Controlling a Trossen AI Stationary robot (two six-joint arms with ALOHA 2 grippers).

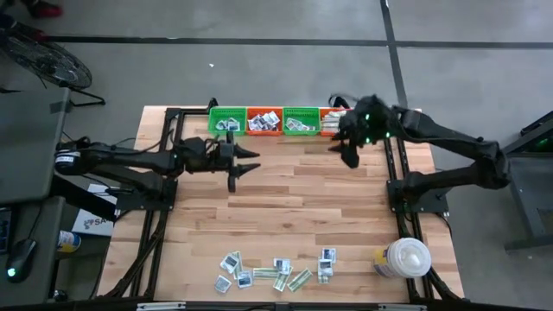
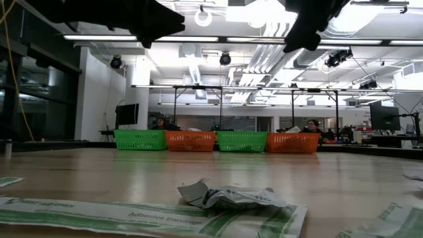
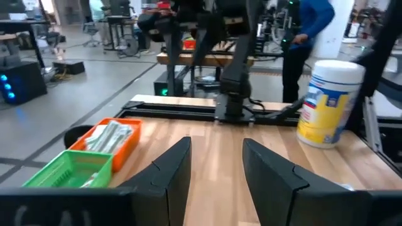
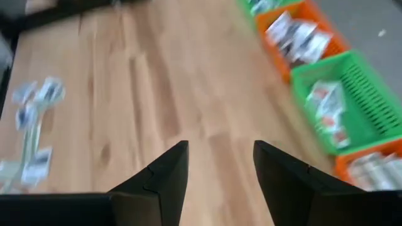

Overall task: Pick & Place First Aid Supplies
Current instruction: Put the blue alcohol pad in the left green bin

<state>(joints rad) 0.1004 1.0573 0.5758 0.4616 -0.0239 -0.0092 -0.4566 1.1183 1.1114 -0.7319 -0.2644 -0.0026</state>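
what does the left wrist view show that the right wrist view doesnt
Only the left wrist view shows the white and yellow lidded container, the right arm's base and a person beyond the table, with the open left gripper in front. Only the right wrist view shows the loose packets spread on the table, past the open right gripper. Both show the wooden table and green and orange baskets holding packets.
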